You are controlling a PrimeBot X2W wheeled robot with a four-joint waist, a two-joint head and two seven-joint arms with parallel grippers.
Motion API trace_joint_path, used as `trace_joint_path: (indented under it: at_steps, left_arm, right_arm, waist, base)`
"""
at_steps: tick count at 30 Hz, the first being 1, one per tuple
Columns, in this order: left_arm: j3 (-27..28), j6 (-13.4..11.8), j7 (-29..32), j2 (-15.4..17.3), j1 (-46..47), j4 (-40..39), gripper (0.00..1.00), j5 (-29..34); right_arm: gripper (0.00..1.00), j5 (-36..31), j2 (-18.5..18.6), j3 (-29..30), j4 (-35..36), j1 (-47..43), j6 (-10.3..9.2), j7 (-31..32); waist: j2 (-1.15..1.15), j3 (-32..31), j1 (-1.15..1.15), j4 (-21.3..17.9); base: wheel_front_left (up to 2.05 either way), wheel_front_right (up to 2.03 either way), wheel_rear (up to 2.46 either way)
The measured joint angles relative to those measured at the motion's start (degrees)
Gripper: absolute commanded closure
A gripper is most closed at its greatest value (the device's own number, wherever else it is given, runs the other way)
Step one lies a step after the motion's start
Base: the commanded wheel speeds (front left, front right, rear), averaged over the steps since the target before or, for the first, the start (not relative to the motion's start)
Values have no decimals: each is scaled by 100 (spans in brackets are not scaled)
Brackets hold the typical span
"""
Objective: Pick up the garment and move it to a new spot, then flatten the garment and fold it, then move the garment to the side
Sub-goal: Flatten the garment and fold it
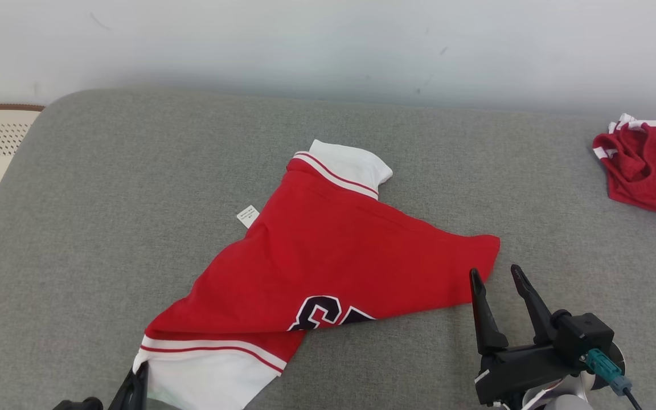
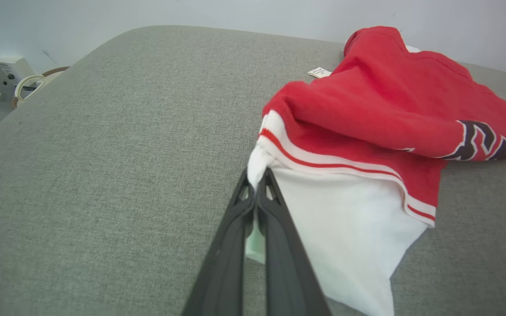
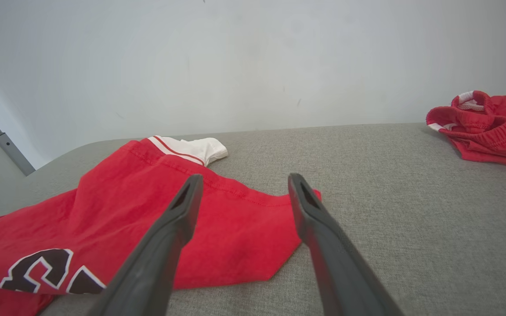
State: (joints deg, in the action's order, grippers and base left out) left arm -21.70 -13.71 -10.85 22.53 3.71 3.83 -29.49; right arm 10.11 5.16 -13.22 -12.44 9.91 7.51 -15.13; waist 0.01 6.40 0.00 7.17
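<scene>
at the tips of the left claw (image 2: 257, 177): the two fingers are pressed tight together on the white sleeve (image 2: 345, 228) of the red shirt (image 2: 389, 105). a small bit of white cloth sits between them.
right claw (image 1: 494, 274): its fingers stand wide apart and hold nothing. the pointy red corner of the shirt lies just in front of them.
red shirt: it lies on the grey cushion (image 1: 134, 188) between the two claws, bunched and folded over itself. the other white sleeve (image 1: 351, 165) is far ahead of both claws.
step now: i think it is picking the shirt up to move it to a new spot.
how to do it well: the left claw has only a small pinch, so i would lift slow and not tug, or the sleeve may slip out. the right claw should go down over the red corner and close on it. then the shirt hangs from two places and does not bunch more.
watch out: the other red clothes (image 1: 647, 165) lie far to the right of the right claw. put the shirt down away from them.
</scene>
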Motion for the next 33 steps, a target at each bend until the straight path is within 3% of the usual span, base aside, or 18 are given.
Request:
trace_joint_path:
  at_steps: [9, 11, 12, 21, 33]
  left_arm:
    - [49, -25, -41, 31, 4, 218, 100, -19]
    - [34, -25, -83, 1, 2, 270, 55, -23]
    - [30, -25, -99, -22, 1, 290, 0, -24]
    - [145, -38, -311, -138, -15, 358, 0, -23]
    - [772, -44, -408, -494, -140, -327, 0, 471]
  right_arm:
    - [0, 4, 40, -62, -33, 1, 0, 0]
    - [0, 19, 62, -54, -37, -1, 0, 0]
    - [0, 20, 64, -47, -37, -2, 0, 0]
    - [0, -1, 71, 73, -36, -16, 0, 0]
    - [0, -4, 109, 120, -66, -15, 0, 0]
  waist:
    - [0, -42, 0, -27]
    - [0, -46, 0, -42]
    - [0, -46, 0, -42]
    - [0, -52, 0, 93]
    - [0, -82, 0, 204]
  base:
    - [0, 0, 0]
    - [0, 0, 0]
    - [0, 0, 0]
    - [0, 0, 0]
    - [0, 0, 0]
